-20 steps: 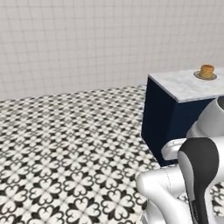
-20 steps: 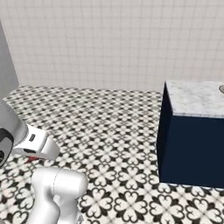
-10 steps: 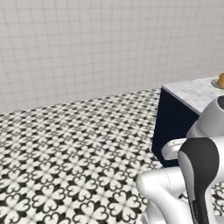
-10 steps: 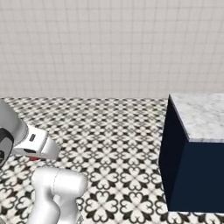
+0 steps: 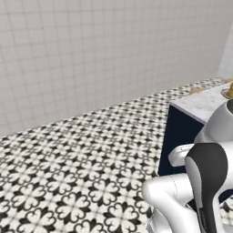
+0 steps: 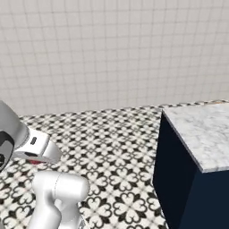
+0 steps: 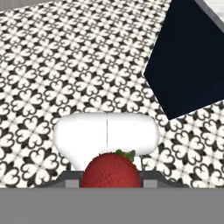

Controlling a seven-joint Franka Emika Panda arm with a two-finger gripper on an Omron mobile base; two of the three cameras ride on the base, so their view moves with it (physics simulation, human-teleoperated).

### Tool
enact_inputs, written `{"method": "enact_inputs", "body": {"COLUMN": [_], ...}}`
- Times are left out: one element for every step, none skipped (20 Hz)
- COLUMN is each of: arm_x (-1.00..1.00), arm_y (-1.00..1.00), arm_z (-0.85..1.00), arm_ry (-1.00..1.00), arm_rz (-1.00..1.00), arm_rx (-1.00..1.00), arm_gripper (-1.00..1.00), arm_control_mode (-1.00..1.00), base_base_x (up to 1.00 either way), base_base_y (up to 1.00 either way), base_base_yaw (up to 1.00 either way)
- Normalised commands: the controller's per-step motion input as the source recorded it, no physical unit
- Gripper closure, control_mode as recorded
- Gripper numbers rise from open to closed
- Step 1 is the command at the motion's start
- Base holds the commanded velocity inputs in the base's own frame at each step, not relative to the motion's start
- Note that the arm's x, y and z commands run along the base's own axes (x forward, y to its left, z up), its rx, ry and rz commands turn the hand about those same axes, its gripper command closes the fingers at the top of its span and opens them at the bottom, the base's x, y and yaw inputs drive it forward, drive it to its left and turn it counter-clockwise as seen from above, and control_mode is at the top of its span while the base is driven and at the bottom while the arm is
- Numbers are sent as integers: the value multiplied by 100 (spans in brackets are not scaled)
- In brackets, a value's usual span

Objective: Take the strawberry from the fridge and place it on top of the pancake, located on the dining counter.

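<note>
In the hand view the red strawberry [image 7: 111, 169] sits low in the middle, and my gripper [image 7: 111, 176] is shut on it above the patterned floor. A sliver of red, the strawberry [image 6: 31, 155], peeks from under the white hand at the left of the right base view. The dining counter [image 5: 199, 103], marble top on a navy base, stands at the right; the same dining counter [image 6: 203, 134] shows in the right base view. A golden-brown edge of the pancake [image 5: 230, 90] just shows at the frame's right border. The fridge is out of view.
Black-and-white patterned floor tiles [image 5: 77, 154] stretch to a white tiled wall [image 6: 112, 49]. The counter's navy corner [image 7: 188, 65] reaches into the upper right of the hand view. My arm's white links [image 5: 182, 200] take up the lower right of the left base view.
The whole picture has shifted: the base has moved, so the counter now lies farther right and looks larger, and the pancake has slid to the frame edge. The strawberry stays gripped.
</note>
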Motion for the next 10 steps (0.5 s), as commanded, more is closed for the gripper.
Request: {"method": "enact_inputs", "body": {"arm_x": [0,0,0,0,0,0,0,0,0,0], "arm_y": [0,0,0,0,0,0,0,0,0,0], "arm_z": [0,0,0,0,0,0,0,0,0,0], "arm_ry": [0,0,0,0,0,0,0,0,0,0], "arm_rz": [0,0,0,0,0,0,0,0,0,0], "arm_rx": [0,0,0,0,0,0,0,0,0,0], "arm_gripper": [100,100,100,100,100,100,100,100,100,100], "arm_control_mode": [100,100,100,100,100,100,100,100,100,100], "base_base_x": [100,100,100,100,100,100,100,100,100,100], "base_base_y": [54,58,63,69,71,74,82,86,85,84], "base_base_yaw": [-40,-41,-42,-43,-44,-47,-52,-56,-58,-59]}}
